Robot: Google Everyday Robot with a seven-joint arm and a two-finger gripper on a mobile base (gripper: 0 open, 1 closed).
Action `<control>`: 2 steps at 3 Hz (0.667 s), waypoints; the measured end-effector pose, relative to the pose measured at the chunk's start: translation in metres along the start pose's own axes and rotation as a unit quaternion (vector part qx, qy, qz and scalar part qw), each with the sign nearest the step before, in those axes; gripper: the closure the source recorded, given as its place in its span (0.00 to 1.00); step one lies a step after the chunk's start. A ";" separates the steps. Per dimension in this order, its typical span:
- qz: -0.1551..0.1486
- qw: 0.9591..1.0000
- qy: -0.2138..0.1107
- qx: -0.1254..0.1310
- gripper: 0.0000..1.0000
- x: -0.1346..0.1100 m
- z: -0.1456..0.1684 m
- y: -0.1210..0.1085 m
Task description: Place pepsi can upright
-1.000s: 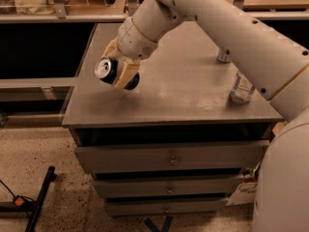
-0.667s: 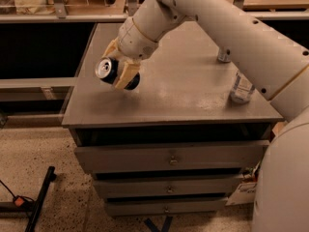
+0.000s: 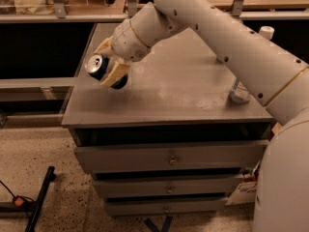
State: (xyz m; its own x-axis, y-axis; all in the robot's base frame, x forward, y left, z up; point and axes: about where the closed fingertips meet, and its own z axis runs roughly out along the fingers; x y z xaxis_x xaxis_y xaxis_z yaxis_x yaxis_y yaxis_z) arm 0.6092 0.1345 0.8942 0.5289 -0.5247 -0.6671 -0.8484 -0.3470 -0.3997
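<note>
The pepsi can [image 3: 100, 67] is dark blue with a silver end. It lies tilted on its side in my gripper [image 3: 108, 67], its silver end facing the front left. The gripper is shut on it, with one tan finger [image 3: 116, 75] below the can and the other above. Can and gripper hang just above the left part of the grey cabinet top [image 3: 169, 88], near its left edge.
A clear plastic bottle [image 3: 238, 92] stands at the right side of the top, partly behind my arm. A white bottle cap [image 3: 266, 32] shows at the far right. Drawers [image 3: 169, 159] are below. A black stand leg [image 3: 41, 197] lies on the floor at left.
The gripper with the can has shifted slightly to the left. The can stays tilted in the grip.
</note>
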 end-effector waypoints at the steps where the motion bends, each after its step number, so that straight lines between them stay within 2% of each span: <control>1: -0.012 0.999 -0.018 0.032 1.00 -0.019 0.002 -0.015; 2: 0.005 0.997 -0.019 0.069 1.00 -0.023 -0.013 -0.020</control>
State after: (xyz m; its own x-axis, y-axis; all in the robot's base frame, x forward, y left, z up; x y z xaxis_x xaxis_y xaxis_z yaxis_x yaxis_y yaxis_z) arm 0.6143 0.1432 0.9263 0.5212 -0.4968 -0.6939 -0.8500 -0.2297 -0.4740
